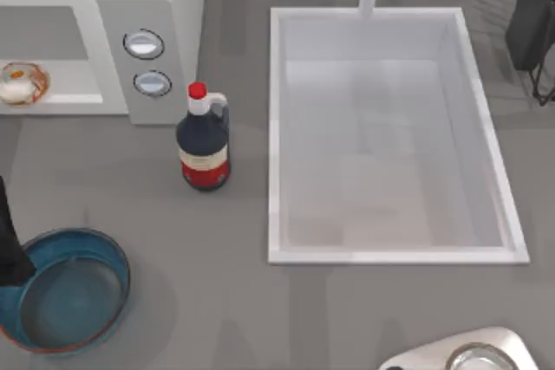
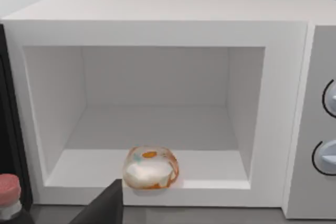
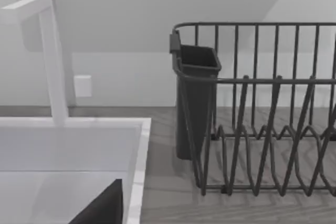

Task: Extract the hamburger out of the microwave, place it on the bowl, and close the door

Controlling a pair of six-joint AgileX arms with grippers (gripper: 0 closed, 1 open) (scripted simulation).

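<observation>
The white microwave point(image 1: 147, 6) stands at the table's back left with its cavity open. The hamburger point(image 1: 22, 82), a small cream lump with orange patches, lies at the front lip of the cavity floor point(image 2: 150, 168). The door point(image 2: 7, 129) is swung open, and I see it as a dark strip at the cavity's side. The teal-blue bowl point(image 1: 68, 290) sits empty at the front left. My left arm point(image 1: 10, 253) hangs over the bowl's left rim; a dark part of my left gripper point(image 2: 102, 207) shows just in front of the hamburger, apart from it. My right gripper point(image 3: 102, 207) hovers well short of the sink's far right corner.
A dark bottle with a red cap point(image 1: 204, 140) stands between the microwave and the large white sink point(image 1: 276, 127). A faucet point(image 3: 52, 61) rises behind the sink. A black dish rack point(image 3: 262, 114) is at the back right, a shiny metal round thing point(image 1: 477, 358) at the front right.
</observation>
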